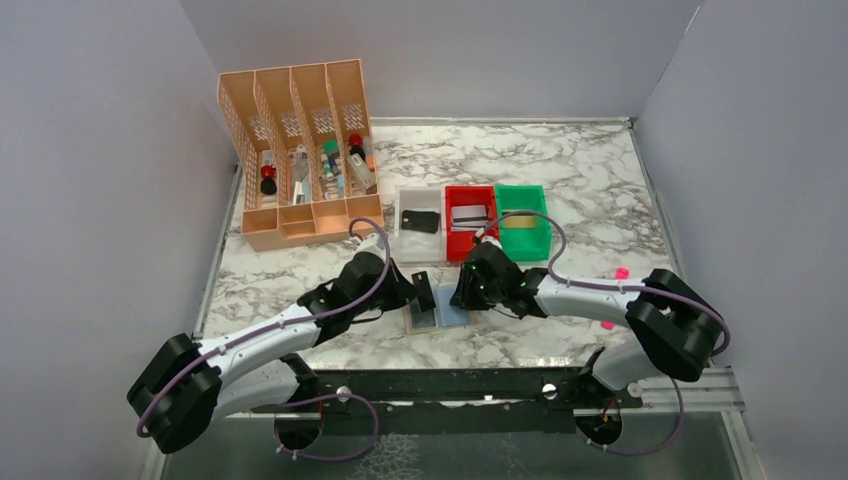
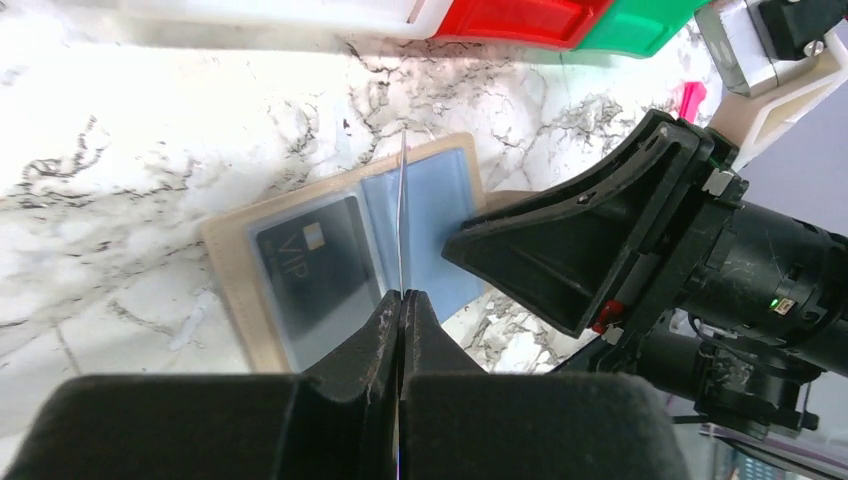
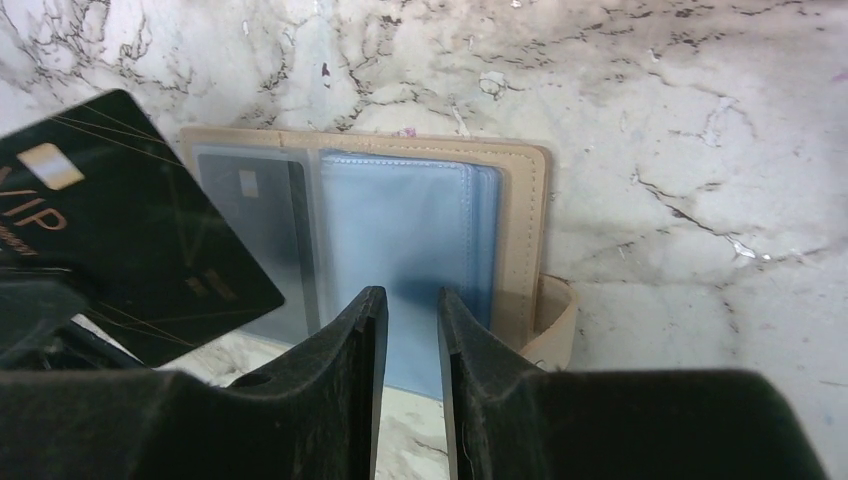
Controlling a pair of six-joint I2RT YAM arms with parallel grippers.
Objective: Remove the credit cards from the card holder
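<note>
The card holder (image 1: 447, 313) lies open on the marble, tan-bordered with blue-grey panels (image 3: 400, 225). Its left pocket holds a black card (image 2: 318, 268), which also shows in the right wrist view as a dark card (image 3: 255, 235) behind clear plastic. My left gripper (image 2: 402, 297) is shut on another black credit card (image 3: 130, 230), held on edge above the holder's fold; the left wrist view shows only that card's thin edge (image 2: 402, 215). My right gripper (image 3: 410, 300) stands slightly open over the right panel, nothing between its fingers (image 3: 372, 310).
Behind the holder stand a white bin (image 1: 420, 236) with a black card, a red bin (image 1: 470, 232) with a silver card and a green bin (image 1: 523, 235) with a gold one. An orange slotted organizer (image 1: 300, 150) is back left. A pink marker (image 1: 621, 272) lies right.
</note>
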